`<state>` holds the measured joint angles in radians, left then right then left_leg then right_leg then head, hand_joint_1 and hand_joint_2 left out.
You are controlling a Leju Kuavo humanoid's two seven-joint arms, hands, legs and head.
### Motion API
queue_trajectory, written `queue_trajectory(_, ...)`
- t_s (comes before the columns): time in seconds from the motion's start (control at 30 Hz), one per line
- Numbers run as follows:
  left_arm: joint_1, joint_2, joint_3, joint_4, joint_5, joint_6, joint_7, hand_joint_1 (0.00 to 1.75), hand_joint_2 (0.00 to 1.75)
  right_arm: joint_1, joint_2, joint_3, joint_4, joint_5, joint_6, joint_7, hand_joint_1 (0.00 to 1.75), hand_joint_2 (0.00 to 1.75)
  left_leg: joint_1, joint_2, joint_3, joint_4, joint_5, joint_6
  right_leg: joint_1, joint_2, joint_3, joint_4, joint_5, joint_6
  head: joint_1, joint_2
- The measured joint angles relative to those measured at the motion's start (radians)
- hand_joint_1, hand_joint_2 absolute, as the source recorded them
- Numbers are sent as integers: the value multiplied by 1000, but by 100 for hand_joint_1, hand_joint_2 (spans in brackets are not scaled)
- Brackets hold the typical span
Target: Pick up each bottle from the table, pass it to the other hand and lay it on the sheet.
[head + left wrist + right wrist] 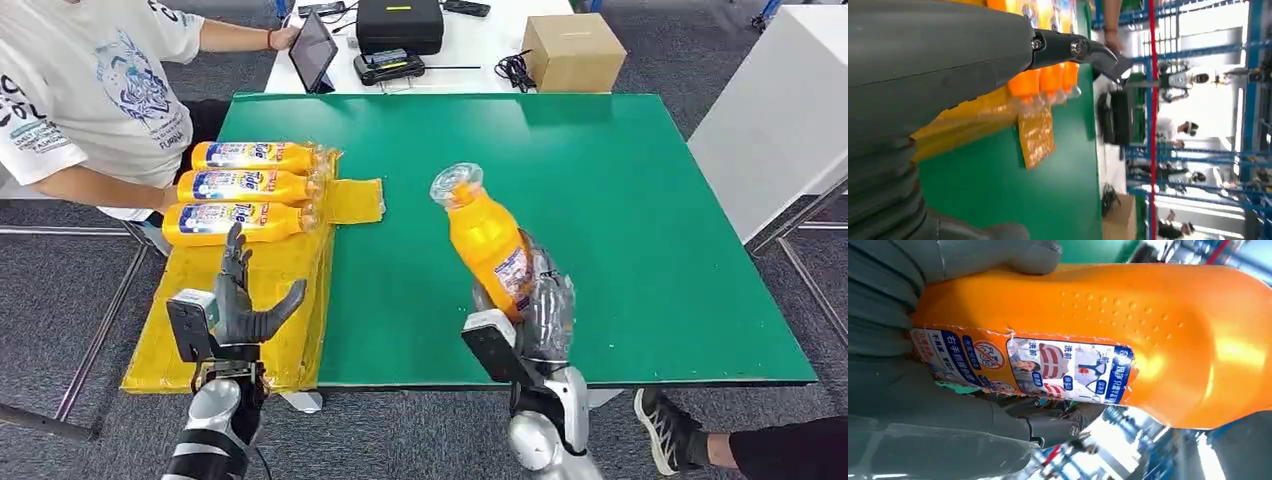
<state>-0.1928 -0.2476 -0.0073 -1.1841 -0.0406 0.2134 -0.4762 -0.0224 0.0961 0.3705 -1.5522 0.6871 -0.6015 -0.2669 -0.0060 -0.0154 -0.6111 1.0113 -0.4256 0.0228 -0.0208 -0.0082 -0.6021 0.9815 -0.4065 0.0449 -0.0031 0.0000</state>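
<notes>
Orange bottle (487, 243) is lifted off the green tabletop (620, 220), right of the yellow sheet (240, 300), right hand (535, 315) fingers clamped around it. Left hand (235, 305) waits over the sheet, fingers apart. Handover likely comes next: bring both hands together.

- Setting: a robot test lab or workshop hall.
- Green-topped work table (600, 200) stood on grey carpet tiles.
- White bench behind it held a tablet (313, 50), black equipment case (399, 24), cardboard box (574, 52).
- Blue metal racking (1198, 100) lined the background.

Glossy plastic bottle (1128, 330); crinkled, seemingly plastic sheet (250, 300); matt table (600, 200).
</notes>
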Motion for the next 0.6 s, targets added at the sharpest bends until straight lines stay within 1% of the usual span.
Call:
queue_trajectory(0.1, 0, 0, -20, 0, 70, -79, 41, 0, 175, 27, 28, -42, -14, -33, -6, -48, 175, 175, 0, 0, 0, 0, 0, 0, 0, 0, 0, 0, 0, 0, 0, 0)
queue_trajectory(0.2, 3, 0, -51, 0, 174, -201, 107, 0, 175, 47, 43, -74, -13, -74, 5, -93, 175, 175, 0, 0, 0, 0, 0, 0, 0, 0, 0, 0, 0, 0, 0, 0)
queue_trajectory(0.27, 5, 0, -69, 0, 195, -230, 122, 0, 175, 56, 49, -85, -9, -78, 11, -103, 175, 175, 0, 0, 0, 0, 0, 0, 0, 0, 0, 0, 0, 0, 0, 0)
queue_trajectory(0.3, 6, 1, -75, 0, 208, -246, 129, 0, 175, 59, 51, -89, -7, -83, 19, -106, 175, 175, 0, 0, 0, 0, 0, 0, 0, 1, 0, 0, 0, 0, 0, 0)
queue_trajectory(0.47, 18, 17, -142, 1, 336, -434, 186, 0, 175, 58, 66, -92, 50, -84, 101, -144, 175, 175, 0, 0, 0, 0, 0, 0, 0, 1, 0, 0, 0, 0, 0, 0)
queue_trajectory(0.53, 19, 23, -171, 1, 355, -460, 194, 0, 175, 55, 78, -85, 97, -80, 115, -157, 175, 175, 0, 0, 0, 0, 0, 0, 0, 1, 0, 0, 0, 0, 0, 0)
queue_trajectory(0.6, 20, 29, -188, 1, 360, -465, 195, 0, 175, 56, 86, -79, 126, -78, 120, -161, 171, 175, 0, 0, 0, 0, 0, 0, 0, 1, 0, 0, 0, 0, 0, 0)
